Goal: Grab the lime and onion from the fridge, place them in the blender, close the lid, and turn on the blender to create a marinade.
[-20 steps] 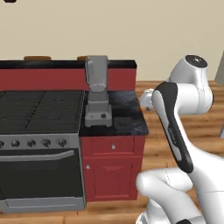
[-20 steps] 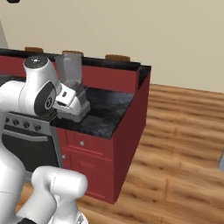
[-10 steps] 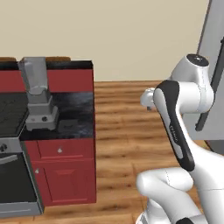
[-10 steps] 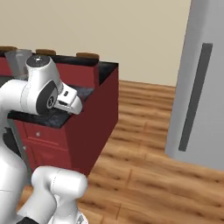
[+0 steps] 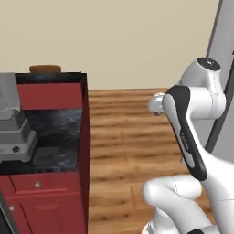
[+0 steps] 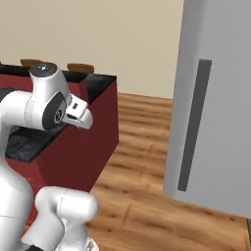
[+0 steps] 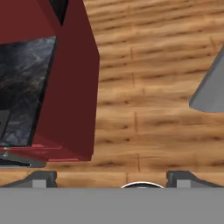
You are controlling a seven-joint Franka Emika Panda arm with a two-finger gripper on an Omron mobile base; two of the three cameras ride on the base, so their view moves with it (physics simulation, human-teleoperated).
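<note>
The fridge [image 6: 220,98] stands at the right, a tall grey cabinet with its door shut and a dark bar handle [image 6: 192,125]; its edge also shows in the left base view, fridge [image 5: 225,41]. The lime and the onion are out of view. On the dark counter at the left stands the blender [image 5: 11,130], and the nearly black lid [image 5: 48,155] lies beside its base. My gripper [image 7: 111,178] hangs open and empty over the wooden floor between counter and fridge. Its two fingertips [image 7: 41,178] stand far apart.
The dark red counter cabinet [image 6: 83,142] ends in a corner [image 7: 83,87] close to my hand. Wooden floor [image 6: 142,147] lies between the counter and the fridge. Two brown round tops [image 6: 81,67] show behind the counter, against a beige wall.
The whole picture has slid left as the base moved toward the fridge: the stove has nearly left the views and the fridge has come in. The arm keeps its pose, gripper still open.
</note>
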